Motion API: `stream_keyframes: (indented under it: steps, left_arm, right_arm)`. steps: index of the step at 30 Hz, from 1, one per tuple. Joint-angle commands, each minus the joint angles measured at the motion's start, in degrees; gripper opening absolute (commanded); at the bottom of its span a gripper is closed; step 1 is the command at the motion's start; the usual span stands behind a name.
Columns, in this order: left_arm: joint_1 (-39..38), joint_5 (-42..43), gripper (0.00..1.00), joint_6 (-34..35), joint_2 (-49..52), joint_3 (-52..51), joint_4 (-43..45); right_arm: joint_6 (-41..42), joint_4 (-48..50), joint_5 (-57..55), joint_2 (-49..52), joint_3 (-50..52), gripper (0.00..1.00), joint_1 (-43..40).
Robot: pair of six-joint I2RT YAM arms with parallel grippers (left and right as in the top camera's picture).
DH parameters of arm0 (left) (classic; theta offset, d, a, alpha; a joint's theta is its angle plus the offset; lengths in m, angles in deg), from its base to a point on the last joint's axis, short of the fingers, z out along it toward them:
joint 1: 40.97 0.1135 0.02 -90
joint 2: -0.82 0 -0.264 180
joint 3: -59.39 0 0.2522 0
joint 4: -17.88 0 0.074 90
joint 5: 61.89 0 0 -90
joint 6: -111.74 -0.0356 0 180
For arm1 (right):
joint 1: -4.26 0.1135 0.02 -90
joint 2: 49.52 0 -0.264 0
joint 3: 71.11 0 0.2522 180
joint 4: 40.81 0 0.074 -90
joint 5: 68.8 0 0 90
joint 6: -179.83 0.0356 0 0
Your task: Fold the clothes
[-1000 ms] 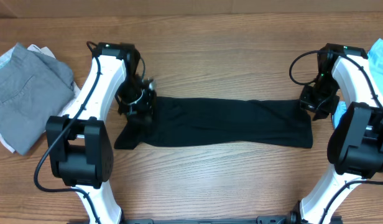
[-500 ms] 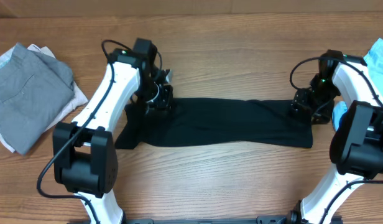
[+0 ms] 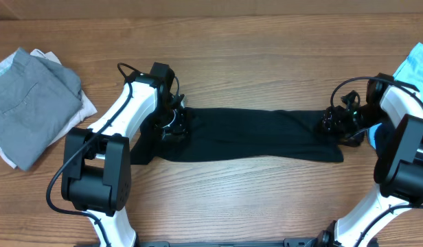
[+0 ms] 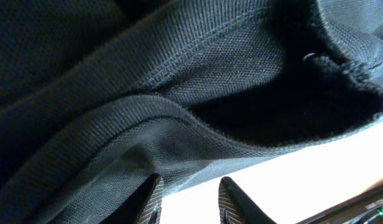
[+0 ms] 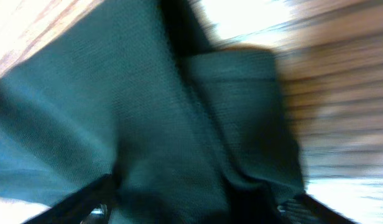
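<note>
The left gripper [image 3: 172, 123] sits on the left end of the black garment [image 3: 253, 134]. Its fingers [image 4: 232, 202] stand a little apart, with bright table showing in the gap and the cloth's hem right at their tips, so it reads as released. The right gripper [image 3: 333, 122] is at the garment's right end. Its jaws are spread wide over the fabric and grip nothing, though its own wrist view is blurred.

The wooden table [image 3: 232, 195] under both is brown with grain running left to right, and it fills the overhead view.

The black garment lies across the middle of the table as a long, flat band from one gripper to the other. A looser flap at its left end spills toward the near edge. Close up it shows a fine knit, a stitched seam and a ribbed edge.

A folded grey garment [image 3: 33, 96] rests on a white cloth [image 3: 89, 110] at the far left, well apart. A light blue garment [image 3: 417, 62] lies at the right edge, partly behind the right arm.
</note>
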Motion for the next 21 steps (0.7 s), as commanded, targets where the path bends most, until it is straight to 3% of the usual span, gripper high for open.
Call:
stream_keyframes:
  steps: [1, 2, 6, 7, 10, 15, 21]
  left_arm:
    - [-0.04, -0.81, 0.35, 0.79, 0.5, -0.46, 0.61]
    - [-0.04, -0.81, 0.35, 0.76, 0.5, -0.46, 0.59]
    - [-0.04, 0.02, 0.3, 0.74, 0.48, -0.42, 0.44]
    - [0.0, 0.79, 0.29, 0.39, 0.48, -0.31, 0.46]
    - [0.15, 2.25, 0.25, -0.35, 0.48, 1.01, -0.13]
    - [1.25, 2.45, 0.23, -0.37, 0.46, 5.84, -3.1]
    - [3.69, 0.0, 0.31, -0.31, 0.48, 7.72, -4.9]
  right_arm:
    - [-3.45, -0.57, 5.64, 0.63, 1.27, 0.53, 0.24]
    - [-3.43, -0.57, 5.44, 0.63, 1.27, 0.49, 0.24]
    - [-2.1, 0.7, 3.91, 0.63, 1.22, 0.11, 0.22]
    - [-0.83, 1.31, 2.6, 0.63, 1.14, 0.06, 0.22]
    - [5.18, 3.85, -3.23, 0.63, 0.15, 0.04, 0.22]
    - [7.41, 0.87, -6.82, 0.61, -6.95, 0.04, 0.22]
    - [7.08, -6.27, -11.76, -0.98, -14.23, 0.04, 3.43]
